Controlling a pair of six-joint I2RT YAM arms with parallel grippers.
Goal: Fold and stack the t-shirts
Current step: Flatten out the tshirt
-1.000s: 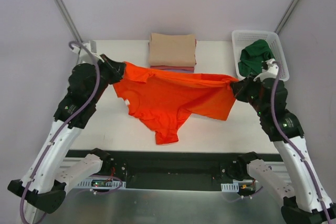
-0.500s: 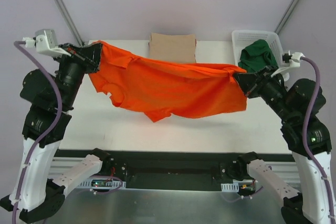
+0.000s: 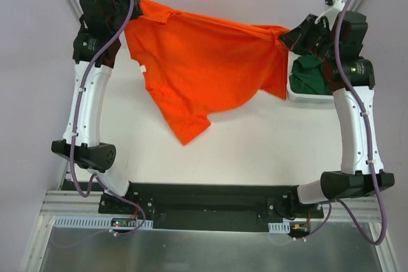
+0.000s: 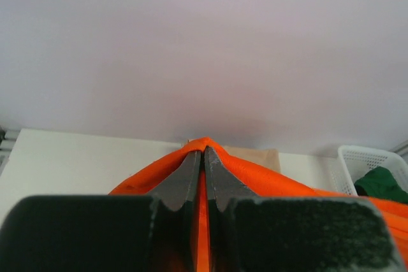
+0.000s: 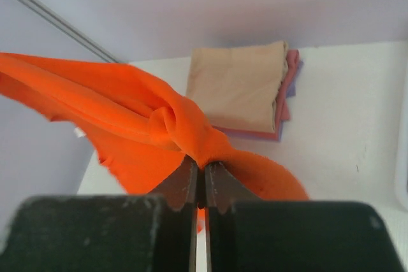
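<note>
The bright orange t-shirt hangs stretched in the air between both grippers, its lower part drooping toward the table. My left gripper is shut on its left top edge; the cloth shows between the fingers in the left wrist view. My right gripper is shut on its right top edge, bunched at the fingertips in the right wrist view. The dark green t-shirt lies in the basket. The folded stack, beige on top over pink and lavender, lies on the table; the orange shirt hides it from above.
The white mesh basket stands at the table's back right, under the right arm; it also shows in the left wrist view. The white table lies below the hanging shirt. Both arms are raised high.
Both arms have risen and lifted the orange t-shirt further up. It now hangs higher and covers the folded stack in the top view.
</note>
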